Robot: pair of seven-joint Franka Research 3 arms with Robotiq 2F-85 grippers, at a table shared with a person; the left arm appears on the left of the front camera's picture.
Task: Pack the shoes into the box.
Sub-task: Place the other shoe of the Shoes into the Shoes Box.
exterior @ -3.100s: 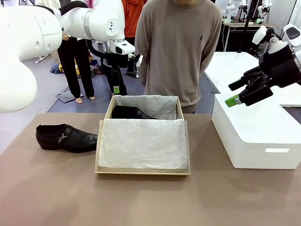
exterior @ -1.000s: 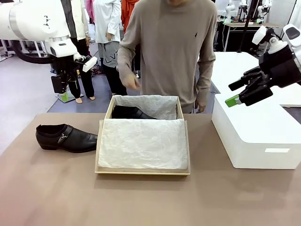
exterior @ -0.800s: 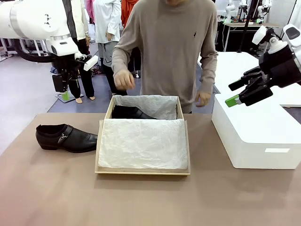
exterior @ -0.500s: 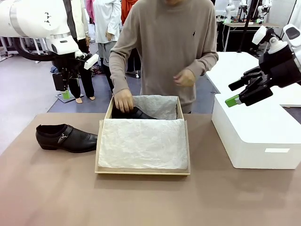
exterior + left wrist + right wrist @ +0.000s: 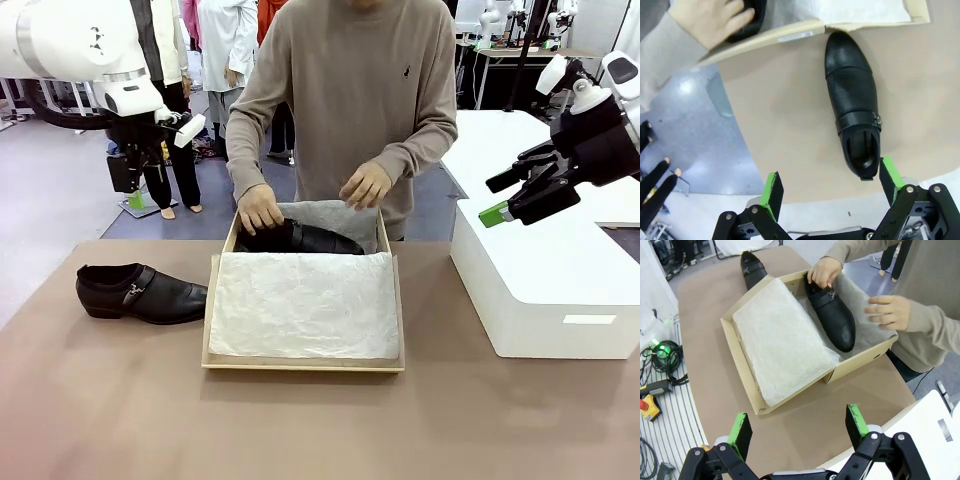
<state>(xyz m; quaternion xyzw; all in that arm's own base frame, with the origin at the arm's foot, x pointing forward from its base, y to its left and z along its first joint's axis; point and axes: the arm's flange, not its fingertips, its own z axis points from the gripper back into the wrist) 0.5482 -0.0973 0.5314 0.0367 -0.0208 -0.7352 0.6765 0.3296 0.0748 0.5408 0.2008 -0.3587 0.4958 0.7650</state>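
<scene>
The shoes [image 5: 140,292] are sitting apart. Nearest me, I am seeing one lying on its sole at the left of the table [image 5: 300,430], its toe just beside the box [image 5: 303,366]. The box's near half is lying under white tissue paper [image 5: 305,305], and the far half is holding the other shoe [image 5: 318,240]. The person is gripping that shoe's heel with one hand [image 5: 260,210], the other hand [image 5: 365,186] hovering at the tissue by the far wall. My left gripper [image 5: 830,175] is hanging high over the loose shoe's heel end, jaws spread wide, holding nothing. My right gripper [image 5: 497,197] is hovering above the white block [image 5: 540,290], equally wide and empty.
</scene>
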